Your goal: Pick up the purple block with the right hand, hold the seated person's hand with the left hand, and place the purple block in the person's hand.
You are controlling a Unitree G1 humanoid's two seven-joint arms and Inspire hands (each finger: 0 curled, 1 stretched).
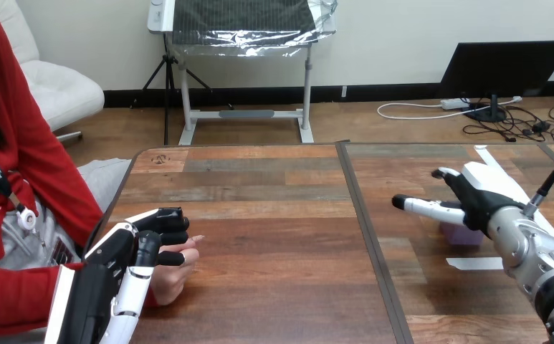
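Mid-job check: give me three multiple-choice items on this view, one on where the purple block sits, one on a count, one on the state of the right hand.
1. Where is the purple block?
A. At the table's near left corner
B. On the table's right half, by the right hand
C. At the table's far left edge

2. How many blocks lie on the table?
A. One
B. Two
C. Three

3. How is the right hand?
A. Clenched in a fist
B. Curled round the block
C. Open, fingers straight

Answers:
1 B: the block shows just below the right hand, right of the table's middle seam.
2 A: the purple block is the sole block in sight.
3 C: its fingers stretch out straight above the block.
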